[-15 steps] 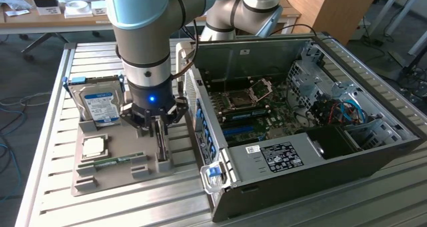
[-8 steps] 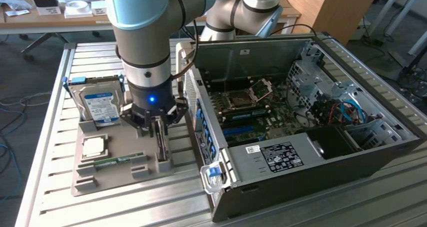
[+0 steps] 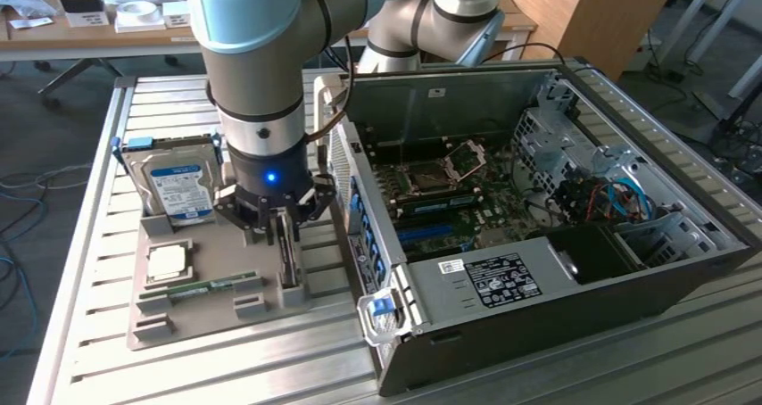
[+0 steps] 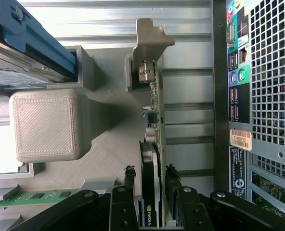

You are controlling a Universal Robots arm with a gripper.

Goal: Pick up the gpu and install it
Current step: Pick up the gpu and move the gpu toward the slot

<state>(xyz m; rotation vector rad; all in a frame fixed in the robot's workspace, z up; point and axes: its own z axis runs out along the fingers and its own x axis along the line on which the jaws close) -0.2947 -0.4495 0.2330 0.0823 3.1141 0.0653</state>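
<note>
The gpu (image 3: pixel 287 260) stands on edge in a slot of the grey holder tray (image 3: pixel 202 325), beside the open computer case (image 3: pixel 536 244). My gripper (image 3: pixel 284 227) is lowered straight over it. In the wrist view the gpu (image 4: pixel 152 144) runs edge-on between my black fingers (image 4: pixel 129 185), green board on one face, black cooler on the other, its silver bracket (image 4: pixel 149 41) at the far end. My gripper (image 4: pixel 150 175) is part shut, its fingers straddling the card.
On the tray also sit a hard drive (image 3: pixel 178 186) upright in blue rails, a CPU (image 3: pixel 169 260) and a RAM stick (image 3: pixel 196 289). The case's rear port panel (image 4: pixel 241 86) is close beside the card. The motherboard (image 3: pixel 452 200) lies exposed inside the case.
</note>
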